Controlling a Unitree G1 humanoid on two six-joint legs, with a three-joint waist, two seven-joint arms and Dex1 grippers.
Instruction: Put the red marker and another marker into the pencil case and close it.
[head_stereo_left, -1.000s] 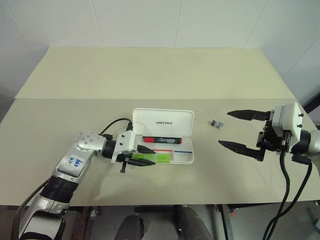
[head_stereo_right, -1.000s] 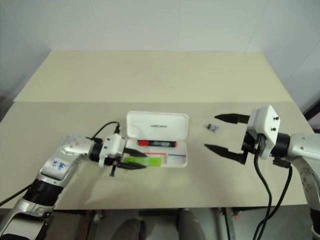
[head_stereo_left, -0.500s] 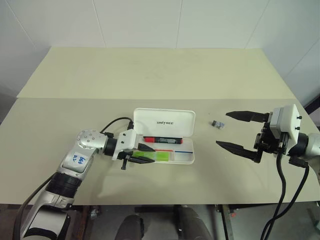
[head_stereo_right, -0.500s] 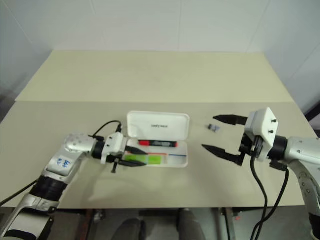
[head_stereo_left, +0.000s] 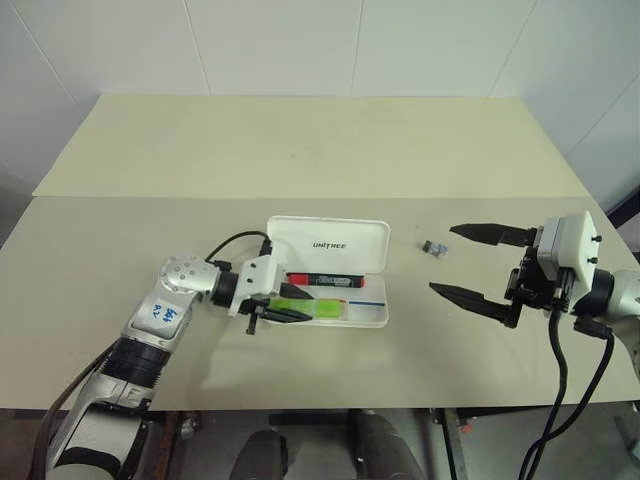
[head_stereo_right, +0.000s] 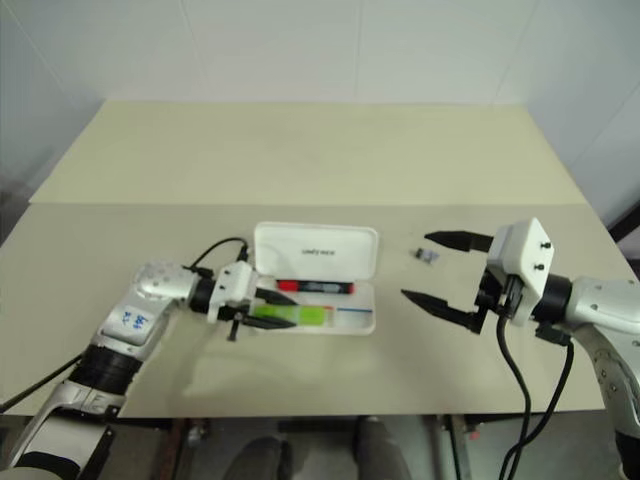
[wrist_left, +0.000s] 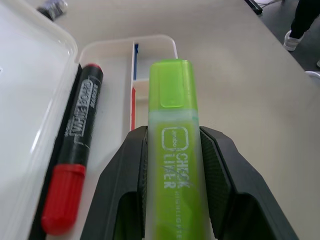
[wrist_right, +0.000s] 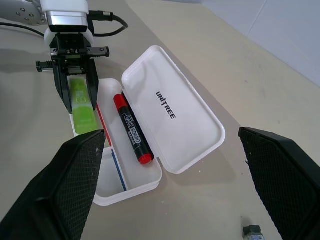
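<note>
A: Head view?
B: The left gripper (head_stereo_left: 288, 308) clamps the flat lime-green highlighter (head_stereo_left: 312, 311) low over the open white hard-plastic pencil case (head_stereo_left: 372, 318), likely to drop it in.

A: Wrist views?
B: The black red-ended marker (wrist_left: 75, 150) lies inside already. The right gripper (head_stereo_left: 468, 263) waits spread wide, probably for the lid.

Lime-green marker (wrist_left: 172, 150), white pencil case (wrist_right: 185, 120)
</note>
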